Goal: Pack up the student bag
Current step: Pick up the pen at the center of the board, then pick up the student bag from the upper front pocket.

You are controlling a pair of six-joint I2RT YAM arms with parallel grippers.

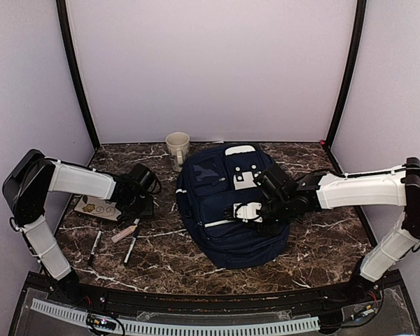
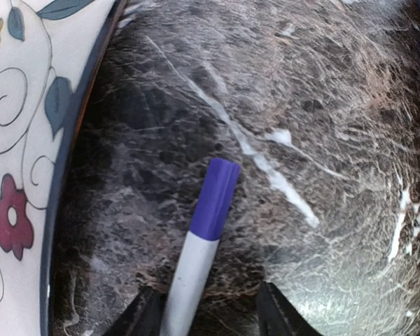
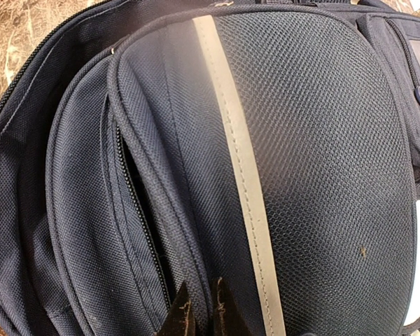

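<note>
The student bag (image 1: 227, 241), navy with white stripes and patches, lies flat in the middle of the table. My right gripper (image 1: 232, 210) rests on its front. In the right wrist view the right gripper (image 3: 201, 311) is shut, pinching a fold of the bag (image 3: 322, 140) beside a partly open zipper (image 3: 136, 210). My left gripper (image 1: 141, 207) is low over the table left of the bag. In the left wrist view the left gripper (image 2: 208, 316) is open around a white marker with a purple cap (image 2: 199, 245), which lies on the marble close to the left finger.
A floral notebook (image 1: 98, 208) lies left of the left gripper and shows in the left wrist view (image 2: 21, 140). A pinkish item (image 1: 126, 232) and two dark-and-white markers (image 1: 96, 245) (image 1: 131, 248) lie in front of it. A cream mug (image 1: 178, 148) stands at the back.
</note>
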